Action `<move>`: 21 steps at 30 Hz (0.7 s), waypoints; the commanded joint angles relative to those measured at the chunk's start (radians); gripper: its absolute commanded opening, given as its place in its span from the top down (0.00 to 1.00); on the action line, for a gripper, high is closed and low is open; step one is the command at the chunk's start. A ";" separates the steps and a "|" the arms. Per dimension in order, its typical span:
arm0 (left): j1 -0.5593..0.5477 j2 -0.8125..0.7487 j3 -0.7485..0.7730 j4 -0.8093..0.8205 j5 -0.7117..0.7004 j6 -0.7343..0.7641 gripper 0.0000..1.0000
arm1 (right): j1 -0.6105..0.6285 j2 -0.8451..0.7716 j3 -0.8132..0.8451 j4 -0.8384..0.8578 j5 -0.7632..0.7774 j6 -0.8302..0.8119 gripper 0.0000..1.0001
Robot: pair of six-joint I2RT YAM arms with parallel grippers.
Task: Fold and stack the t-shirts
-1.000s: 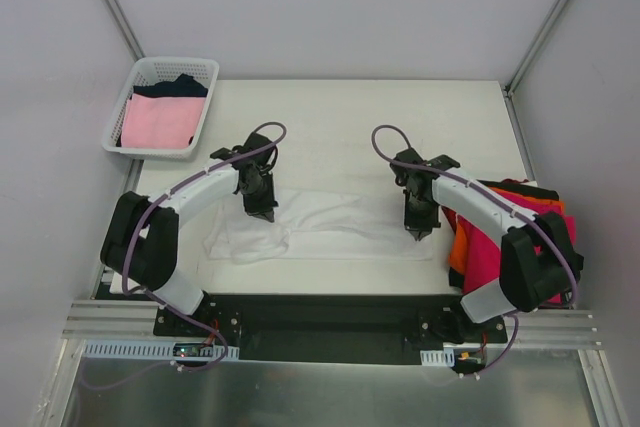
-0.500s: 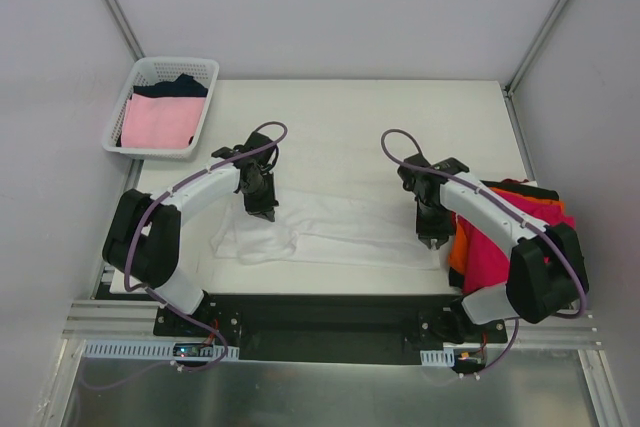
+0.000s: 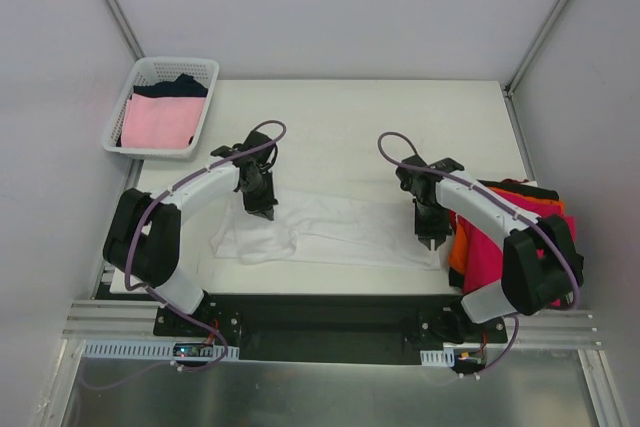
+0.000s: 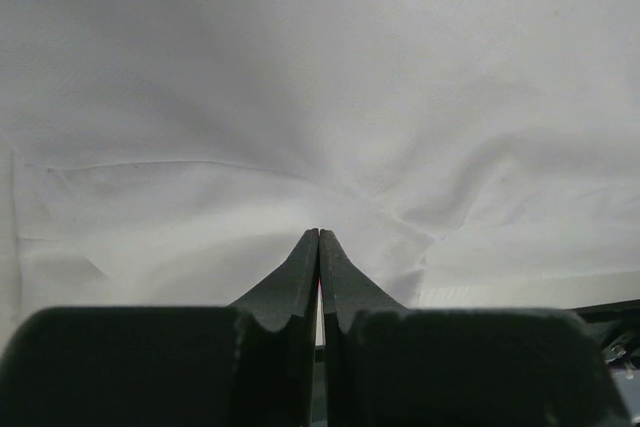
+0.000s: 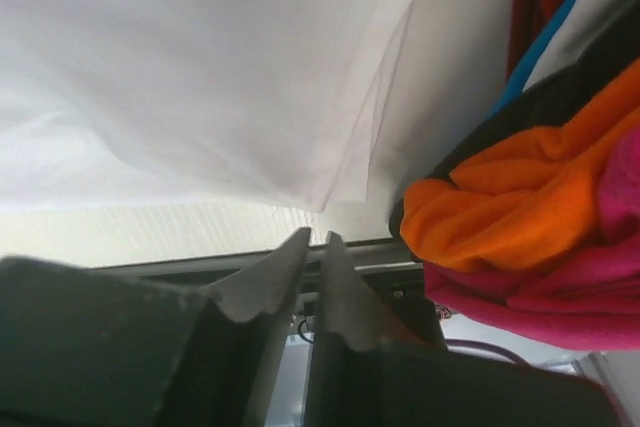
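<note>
White t-shirt (image 3: 330, 232) is lying along the table's (image 3: 350, 127) near edge, long axis running left to right between the arms. Left gripper (image 3: 265, 212) is over its left part, jaws together. I am seeing the right gripper (image 3: 430, 240) jaws slightly apart, just off the right corner.

A plain white t-shirt (image 3: 330, 230) lies along the near edge of the cream worktop (image 3: 360, 117). At the right edge are a magenta-red shirt (image 3: 490, 259), an orange shirt (image 3: 458, 247) and a black shirt (image 3: 535, 190) (also a thin blue strip (image 5: 535, 57) between them). At the far left corner, the white lattice basket (image 3: 165, 67) holds a pale pink shirt (image 3: 158, 122) and a navy shirt (image 3: 180, 85).
</note>
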 commanded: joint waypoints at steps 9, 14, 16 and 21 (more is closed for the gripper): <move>0.119 -0.008 0.030 -0.114 -0.061 -0.071 1.00 | -0.007 0.276 0.248 0.115 -0.145 -0.140 0.97; 0.124 0.005 0.018 -0.123 -0.095 -0.064 1.00 | -0.009 0.336 0.283 0.129 -0.192 -0.172 0.97; 0.126 0.051 0.037 -0.124 -0.093 -0.053 1.00 | -0.009 0.362 0.312 0.126 -0.206 -0.175 0.97; 0.136 0.131 0.111 -0.141 -0.085 -0.048 1.00 | -0.009 0.389 0.375 0.094 -0.200 -0.189 0.96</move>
